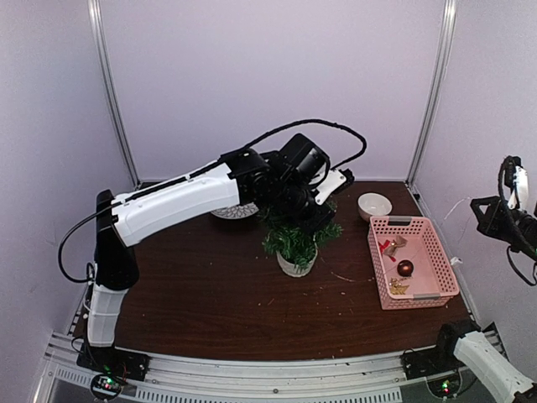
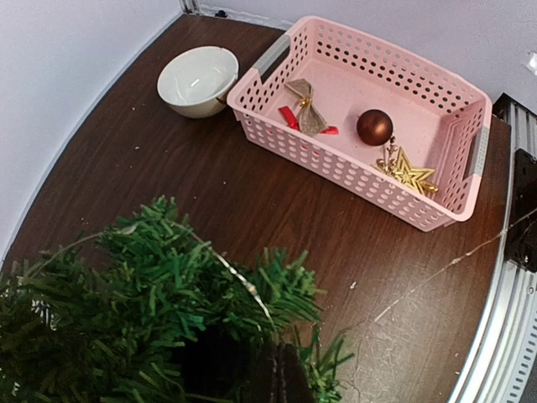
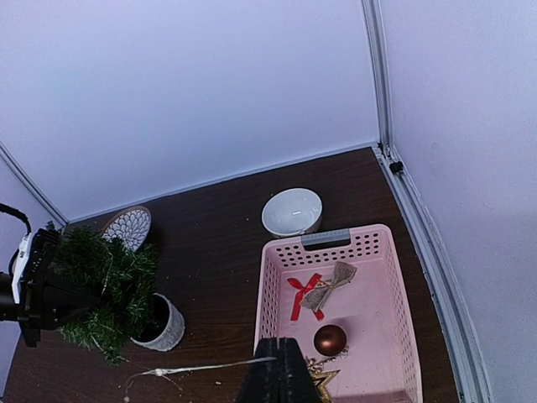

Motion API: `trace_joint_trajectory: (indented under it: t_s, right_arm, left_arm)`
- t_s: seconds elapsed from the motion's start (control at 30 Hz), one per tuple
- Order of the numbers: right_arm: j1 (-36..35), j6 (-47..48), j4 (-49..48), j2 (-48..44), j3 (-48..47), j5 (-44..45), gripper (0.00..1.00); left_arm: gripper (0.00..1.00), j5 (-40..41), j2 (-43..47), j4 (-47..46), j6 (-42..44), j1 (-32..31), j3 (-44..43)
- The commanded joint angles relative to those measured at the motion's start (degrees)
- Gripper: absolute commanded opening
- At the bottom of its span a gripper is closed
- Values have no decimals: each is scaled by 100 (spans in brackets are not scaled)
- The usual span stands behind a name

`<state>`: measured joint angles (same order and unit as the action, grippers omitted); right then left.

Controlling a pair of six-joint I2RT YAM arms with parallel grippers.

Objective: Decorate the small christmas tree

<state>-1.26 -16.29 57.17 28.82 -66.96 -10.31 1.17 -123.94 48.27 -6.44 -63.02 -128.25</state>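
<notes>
Now our left gripper, closed, sits atop the bushy dark-green tinsel tree; our right gripper, closed, hangs near the right edge of the brown table.

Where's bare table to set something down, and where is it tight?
Widest bare table: the front, from the pot to the near rail. A narrower lane lies between tree and basket. Crowded: the back, where the left arm leans over the tree beside the plate, and the bowl by the basket's end.
</notes>
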Motion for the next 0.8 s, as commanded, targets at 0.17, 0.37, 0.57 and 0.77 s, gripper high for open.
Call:
trace_joint_trajectory:
  t_s: [0.17,0.37,0.57,0.77]
  right_arm:
    - [19,1,137,-152,52,-128,0]
    - [22,-10,231,-259,86,-113,0]
    - [15,-47,218,-285,106,-96,0]
    - [16,-25,207,-253,104,-93,0]
  left_arm:
    - [5,268,388,203,294,-147,95]
    - [3,427,623,195,222,-167,612]
    - [0,796,675,-40,143,-160,988]
    - [0,814,493,-30,48,-125,1002]
